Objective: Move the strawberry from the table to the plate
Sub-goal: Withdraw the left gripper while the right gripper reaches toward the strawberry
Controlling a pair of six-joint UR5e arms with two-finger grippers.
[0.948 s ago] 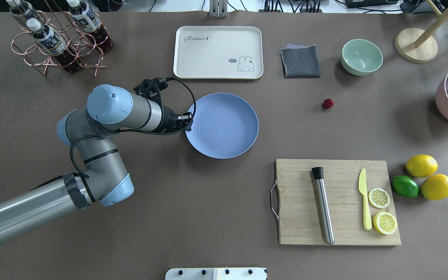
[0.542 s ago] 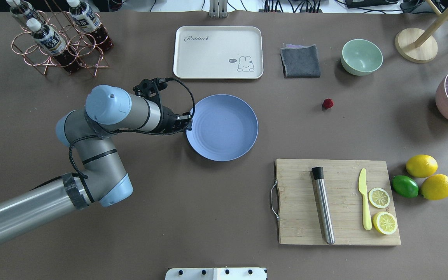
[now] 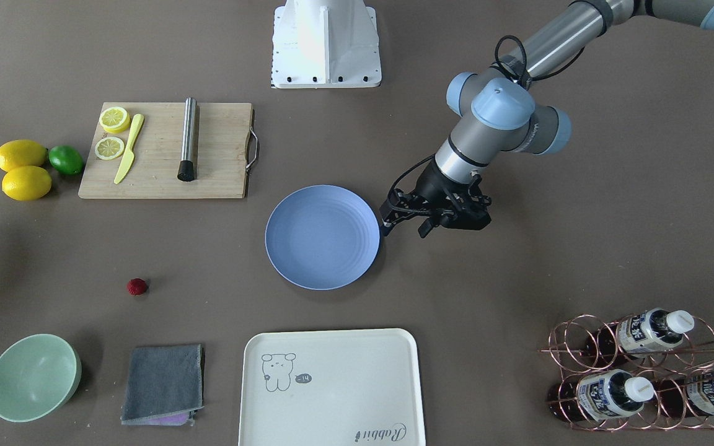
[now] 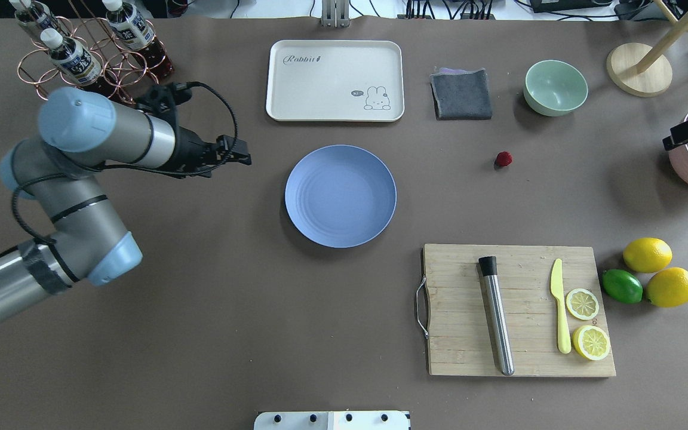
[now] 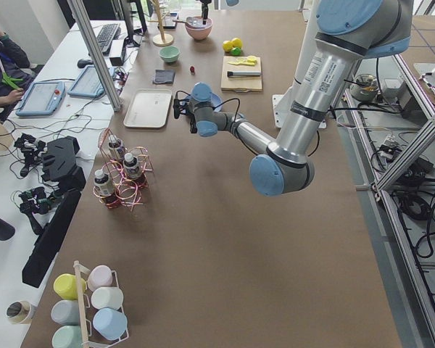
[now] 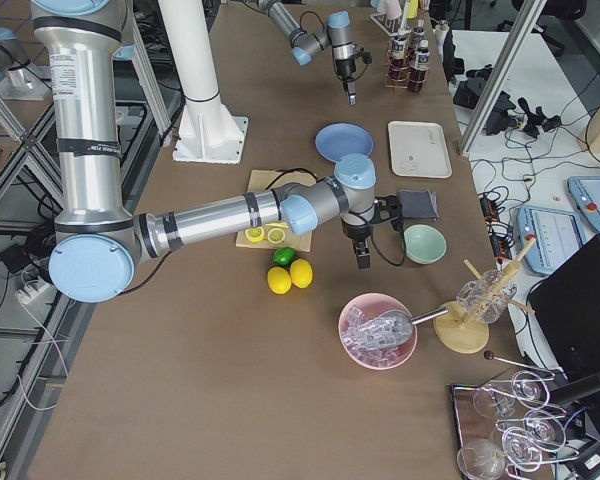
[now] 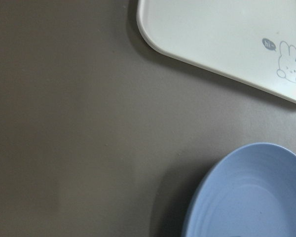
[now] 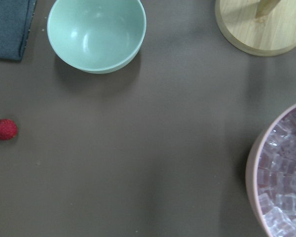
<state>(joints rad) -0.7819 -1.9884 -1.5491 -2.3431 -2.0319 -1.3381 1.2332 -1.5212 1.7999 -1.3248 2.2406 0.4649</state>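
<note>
The strawberry (image 4: 503,159) lies on the table (image 4: 260,298), well apart from the plate (image 4: 340,196). Both the left gripper (image 4: 242,159) and the right gripper (image 6: 361,258) are open. The right one should descend centred over the berry and close gently.

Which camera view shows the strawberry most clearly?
The right wrist view: the strawberry is largest there, with its bumpy skin visible. The overhead and front-facing views show it whole but small on the table. The exterior left view shows only a red dot; the left wrist view misses it.
</note>
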